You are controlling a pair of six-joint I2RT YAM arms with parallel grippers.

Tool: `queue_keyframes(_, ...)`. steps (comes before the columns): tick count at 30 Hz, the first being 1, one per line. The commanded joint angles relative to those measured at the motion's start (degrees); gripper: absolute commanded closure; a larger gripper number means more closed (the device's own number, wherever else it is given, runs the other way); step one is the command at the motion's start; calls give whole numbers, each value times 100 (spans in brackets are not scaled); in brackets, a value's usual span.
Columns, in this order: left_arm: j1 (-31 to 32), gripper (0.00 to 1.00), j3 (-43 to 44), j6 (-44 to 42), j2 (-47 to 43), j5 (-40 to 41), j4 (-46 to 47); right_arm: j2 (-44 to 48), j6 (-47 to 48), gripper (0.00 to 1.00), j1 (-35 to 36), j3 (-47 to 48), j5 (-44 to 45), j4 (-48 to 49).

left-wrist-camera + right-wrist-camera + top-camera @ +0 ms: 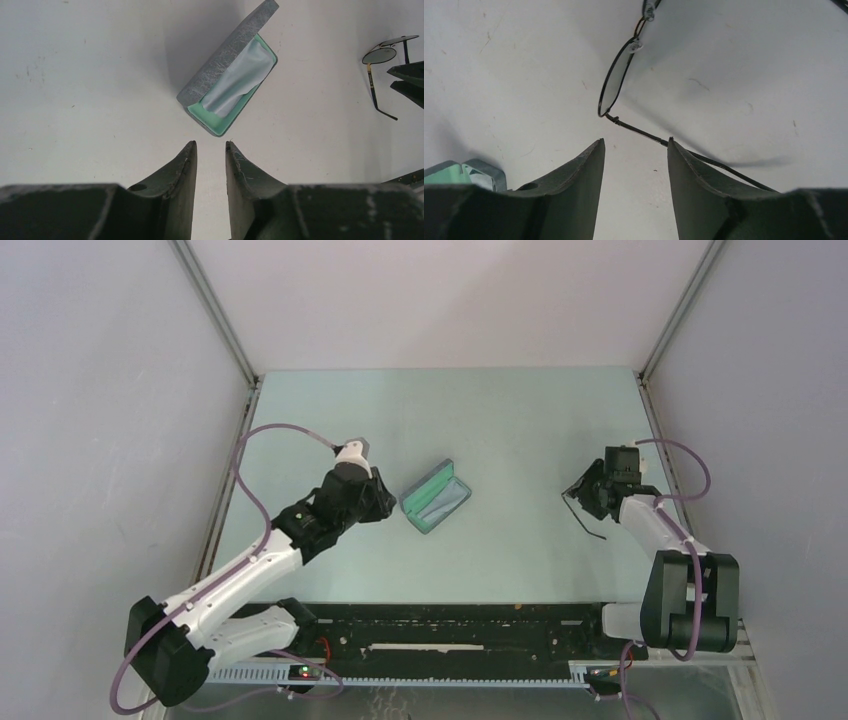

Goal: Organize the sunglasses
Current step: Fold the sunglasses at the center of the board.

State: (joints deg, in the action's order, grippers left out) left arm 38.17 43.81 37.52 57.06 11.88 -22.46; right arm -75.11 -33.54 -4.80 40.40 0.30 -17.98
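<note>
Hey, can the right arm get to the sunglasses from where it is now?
Probably yes. The right pincer sits right at the sunglasses, jaws apart, with one thin temple running past its fingertip. Nothing lies between them; the open case is off to the side.

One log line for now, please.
left fingers: open, empty, near case | right fingers: open, by sunglasses | sunglasses: on table | case: open, cloth inside

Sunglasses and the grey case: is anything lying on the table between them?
No. In the left wrist view, only bare table lies between the open case and the sunglasses.
</note>
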Motion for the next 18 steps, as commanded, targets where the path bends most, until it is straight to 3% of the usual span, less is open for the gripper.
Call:
queue_keyframes(1,-5,68,44,-126,164,-123,184,-122,249,43,-5,-32,-392,288)
queue_keyframes(11,-4,68,50,-139,215,-416,219,-869,720,40,19,112,-907,862)
queue_keyframes(18,-7,68,-33,-90,140,-366,179,-1126,902,41,684,294,-1152,656)
